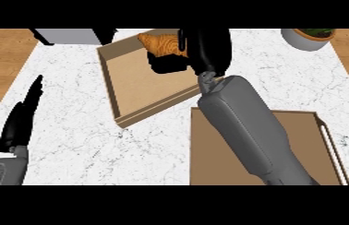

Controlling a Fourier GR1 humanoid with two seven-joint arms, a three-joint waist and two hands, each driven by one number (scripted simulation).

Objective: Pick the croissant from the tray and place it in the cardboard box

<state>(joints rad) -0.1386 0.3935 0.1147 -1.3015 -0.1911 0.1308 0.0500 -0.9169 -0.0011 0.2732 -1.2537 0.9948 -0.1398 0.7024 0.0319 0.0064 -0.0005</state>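
Observation:
The golden croissant [162, 43] is held over the far end of the open cardboard box [113, 88], with my right hand [208, 49] shut on it; black fingers curl round it and hide its right part. I cannot tell whether it touches the box floor. My right forearm crosses the box's near right corner. The brown tray [326, 141] lies at the lower right with nothing showing on it, partly covered by the forearm. At the left edge my left hand [21, 120] rests open, fingers up, apart from the box.
A grey appliance [68, 35] stands at the back left, just beyond the box. A white pot with a plant [309, 38] sits at the back right. The white marble counter ends at wooden strips on the left and right.

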